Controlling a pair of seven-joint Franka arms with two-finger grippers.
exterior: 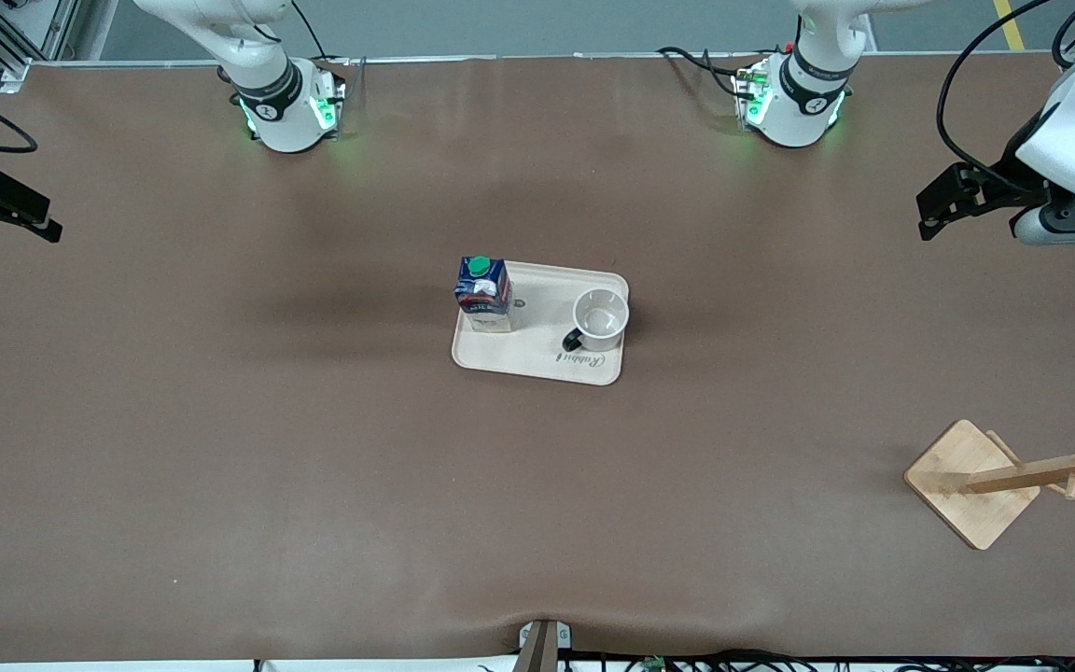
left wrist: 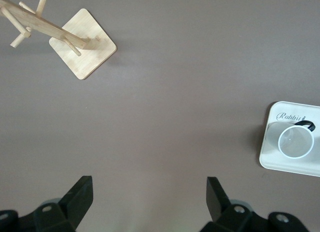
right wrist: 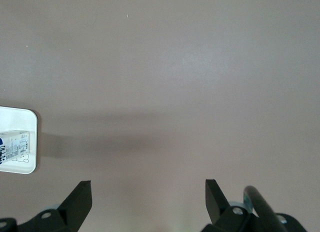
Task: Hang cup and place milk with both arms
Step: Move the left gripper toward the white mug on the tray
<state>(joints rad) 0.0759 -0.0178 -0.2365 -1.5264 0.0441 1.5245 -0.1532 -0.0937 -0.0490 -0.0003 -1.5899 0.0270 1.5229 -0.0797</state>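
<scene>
The white cup point(exterior: 601, 317) with a black handle stands upright on a cream tray point(exterior: 537, 359) in the middle of the table. The dark-blue milk point(exterior: 483, 294) with a green cap stands on the same tray, toward the right arm's end. My left gripper point(exterior: 928, 213) is open and empty, up over the table's left-arm end. In the left wrist view it point(left wrist: 148, 192) is over bare table, with the cup point(left wrist: 296, 142) and tray point(left wrist: 280, 162) off to the side. My right gripper point(exterior: 15, 219) is open and empty over the right-arm end. Its wrist view point(right wrist: 148, 194) shows the milk point(right wrist: 14, 148) at the edge.
A wooden cup rack point(exterior: 976, 485) with pegs on a square base stands near the front camera at the left arm's end; it also shows in the left wrist view point(left wrist: 82, 49). The brown table point(exterior: 314, 467) lies bare around the tray.
</scene>
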